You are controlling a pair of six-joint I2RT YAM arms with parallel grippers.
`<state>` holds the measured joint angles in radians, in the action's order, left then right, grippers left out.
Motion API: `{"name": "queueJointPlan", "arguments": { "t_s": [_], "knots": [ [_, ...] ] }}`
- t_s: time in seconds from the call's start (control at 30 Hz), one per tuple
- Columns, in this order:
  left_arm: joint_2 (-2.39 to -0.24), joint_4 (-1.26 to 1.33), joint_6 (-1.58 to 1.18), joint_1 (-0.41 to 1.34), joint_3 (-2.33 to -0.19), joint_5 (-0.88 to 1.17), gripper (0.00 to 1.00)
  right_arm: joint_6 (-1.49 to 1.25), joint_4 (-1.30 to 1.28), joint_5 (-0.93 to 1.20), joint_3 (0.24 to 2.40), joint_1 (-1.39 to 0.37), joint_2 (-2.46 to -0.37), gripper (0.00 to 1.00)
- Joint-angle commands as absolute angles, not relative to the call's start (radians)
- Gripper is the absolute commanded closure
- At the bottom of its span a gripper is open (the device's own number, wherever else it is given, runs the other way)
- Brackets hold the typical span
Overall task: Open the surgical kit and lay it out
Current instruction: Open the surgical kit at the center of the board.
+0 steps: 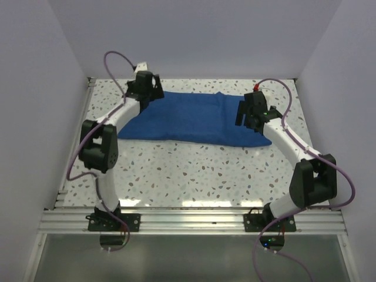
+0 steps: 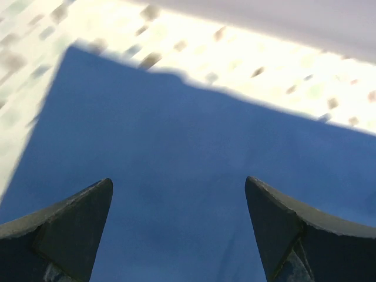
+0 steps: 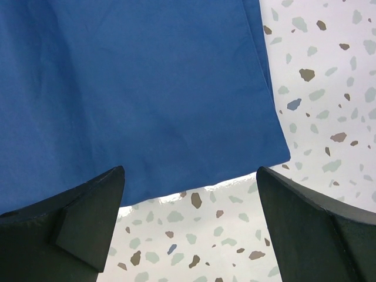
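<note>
Across the far half of the speckled table lies the royal-blue cloth wrap, a long, slightly rumpled shape running left to right, with soft creases near its middle. Whatever it covers is hidden under the fabric.

Over the cloth's far left corner hangs the left gripper. In the left wrist view, which is blurred, its two dark fingers stand wide apart with nothing between them. Blue cloth fills the space below, and the cloth's far edge and left corner show against the pale tabletop. The fingertips are clear of the fabric.

Above the cloth's right end sits the right gripper. The right wrist view shows its jaws also spread wide and holding nothing, with the two black fingers framing the near edge of the cloth. The cloth's near right corner lies just beyond the right-hand finger, on the speckled surface. Along the cloth's right side a second edge shows just beside the first, so the fabric is folded or layered there. Bare table shows between the fingertips, just in front of the cloth's hem
</note>
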<state>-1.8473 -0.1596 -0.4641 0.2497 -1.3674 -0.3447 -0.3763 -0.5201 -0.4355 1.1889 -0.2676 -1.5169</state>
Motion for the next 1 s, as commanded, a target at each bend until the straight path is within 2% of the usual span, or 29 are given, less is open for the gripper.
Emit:
{"name": "queueJointPlan", "arguments": {
  "t_s": [0.0, 0.1, 0.2, 0.27, 0.4, 0.5, 0.7, 0.77, 0.87, 0.97],
  "knots": [
    [-2.095, -0.23, -0.316, 0.319, -1.717, -0.169, 0.02, -0.364, -0.497, -0.422, 1.203, -0.268, -1.537, 0.01],
    [-2.311, -0.354, -0.219, 0.353, -2.144, -0.173, 0.0, -0.359, -0.502, -0.426, 1.207, -0.268, -1.545, 0.01],
    [-2.476, -0.488, -0.23, 0.302, -2.401, -0.157, 0.0, -0.356, -0.499, -0.43, 1.204, -0.268, -1.545, 0.01],
    [-2.484, -0.506, -0.297, 0.243, -2.396, -0.135, 0.0, -0.354, -0.495, -0.439, 1.204, -0.268, -1.554, 0.01],
    [-2.411, -0.391, -0.299, 0.199, -2.189, -0.159, 0.01, -0.353, -0.496, -0.442, 1.224, -0.268, -1.58, 0.01],
    [-2.444, -0.429, -0.279, 0.199, -2.198, -0.184, 0.02, -0.353, -0.482, -0.443, 1.238, -0.268, -1.606, 0.01],
    [-2.503, -0.416, -0.241, 0.199, -2.197, -0.181, 0.06, -0.37, -0.517, -0.379, 1.425, -0.268, -1.726, 0.01],
    [-2.52, -0.416, -0.23, 0.199, -2.201, -0.172, 0.11, -0.365, -0.526, -0.354, 1.474, -0.268, -1.79, 0.01],
    [-2.543, -0.425, -0.229, 0.198, -2.22, -0.163, 0.27, -0.347, -0.575, -0.328, 1.613, -0.27, -1.882, 0.01],
    [-2.557, -0.43, -0.242, 0.198, -2.227, -0.156, 0.3, -0.337, -0.624, -0.24, 1.779, -0.268, -2.041, 0.01]
  ]
}}
